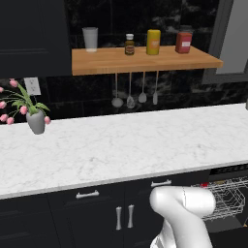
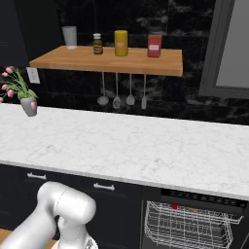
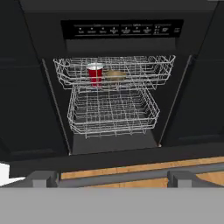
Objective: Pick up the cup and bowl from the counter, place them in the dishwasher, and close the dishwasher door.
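The dishwasher point(image 3: 118, 30) stands open in the hand view, with its control strip along the top. A red cup point(image 3: 95, 74) and a brown bowl point(image 3: 114, 75) sit side by side in the upper wire rack point(image 3: 148, 70). The lower rack point(image 3: 113, 114) holds nothing. The dishwasher door point(image 3: 114, 143) lies folded down below the racks. My gripper point(image 3: 113, 179) is open and holds nothing; it is low, in front of the door and apart from it. The white marble counter point(image 1: 121, 140) is bare above the rack point(image 2: 194, 226). A spot of the red cup point(image 2: 174, 207) shows there.
A grey vase of pink flowers point(image 1: 35, 118) stands at the counter's left end. The wooden wall shelf point(image 1: 140, 59) carries a grey tumbler, a bottle and two jars, and utensils point(image 1: 135, 92) hang under it. Black cabinets point(image 1: 97, 213) flank the dishwasher. Wood floor point(image 3: 131, 169) lies under the gripper.
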Available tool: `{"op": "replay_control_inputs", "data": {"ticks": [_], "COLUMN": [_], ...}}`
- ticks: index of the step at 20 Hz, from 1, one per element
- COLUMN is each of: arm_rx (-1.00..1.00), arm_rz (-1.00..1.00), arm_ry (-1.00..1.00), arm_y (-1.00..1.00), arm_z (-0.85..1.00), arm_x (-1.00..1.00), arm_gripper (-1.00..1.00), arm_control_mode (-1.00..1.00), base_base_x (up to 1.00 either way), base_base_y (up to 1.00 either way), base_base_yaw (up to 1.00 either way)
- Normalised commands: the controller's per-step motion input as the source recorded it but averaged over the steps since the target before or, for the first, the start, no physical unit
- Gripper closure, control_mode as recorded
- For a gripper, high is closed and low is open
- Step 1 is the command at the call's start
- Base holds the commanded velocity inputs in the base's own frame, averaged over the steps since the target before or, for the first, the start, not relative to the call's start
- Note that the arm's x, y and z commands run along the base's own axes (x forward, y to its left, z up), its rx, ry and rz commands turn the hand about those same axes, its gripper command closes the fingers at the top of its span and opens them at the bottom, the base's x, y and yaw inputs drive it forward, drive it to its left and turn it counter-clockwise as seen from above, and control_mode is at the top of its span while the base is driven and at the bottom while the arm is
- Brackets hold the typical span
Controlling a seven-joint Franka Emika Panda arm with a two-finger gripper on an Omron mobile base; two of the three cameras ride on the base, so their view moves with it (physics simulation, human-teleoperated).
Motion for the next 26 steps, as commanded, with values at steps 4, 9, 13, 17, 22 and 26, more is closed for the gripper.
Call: {"op": "replay_control_inputs", "data": {"ticks": [4, 9, 13, 17, 22, 26], "arm_rx": [0.00, 0.00, 0.00, 0.00, 0.03, 0.04], "arm_rz": [0.10, 0.12, 0.06, 0.01, -0.03, -0.01], "arm_ry": [-0.16, -0.12, -0.15, -0.12, -0.26, -0.51], "arm_y": [0.00, 0.00, 0.00, 0.00, 0.08, 0.13], "arm_z": [-1.00, -1.00, -1.00, -1.00, -0.84, -0.10], "arm_x": [-0.62, 0.04, 0.29, 0.53, 0.92, 1.00], "arm_gripper": [-1.00, -1.00, -1.00, -1.00, -1.00, -1.00], "arm_control_mode": [-1.00, -1.00, -1.00, -1.00, -1.00, -1.00], "base_base_x": [0.00, 0.00, 0.00, 0.00, 0.00, 0.00], "base_base_y": [0.00, 0.00, 0.00, 0.00, 0.00, 0.00], "base_base_yaw": [0.00, 0.00, 0.00, 0.00, 0.00, 0.00]}}
